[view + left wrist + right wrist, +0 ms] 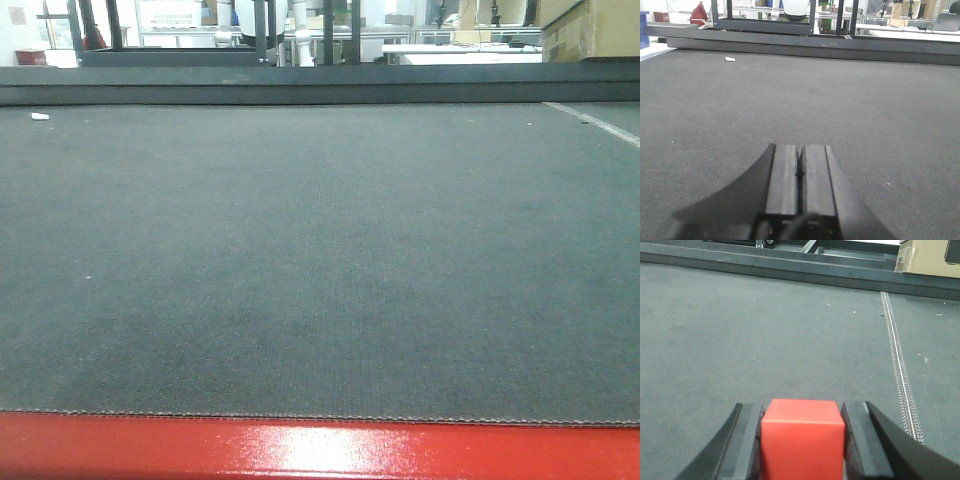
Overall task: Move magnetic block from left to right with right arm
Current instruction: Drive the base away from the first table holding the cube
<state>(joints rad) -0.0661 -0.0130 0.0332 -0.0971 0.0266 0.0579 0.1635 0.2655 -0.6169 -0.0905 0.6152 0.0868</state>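
The magnetic block [803,437], a plain bright-red cube, fills the bottom centre of the right wrist view. My right gripper [802,407] is shut on it, one black finger pressed against each side face, and the dark grey mat [765,340] lies beyond. In the left wrist view my left gripper [800,147] is shut, its two pads together with nothing between them, low over the same mat. The front view shows only the bare mat [320,250]; neither gripper nor the block appears there.
A raised dark rail [790,267] bounds the mat's far edge. A white stitched seam [897,355] runs along the mat to the right of the block. A tan cardboard box [930,257] stands beyond the rail. A small white scrap [730,59] lies far left. A red edge [320,450] lines the front.
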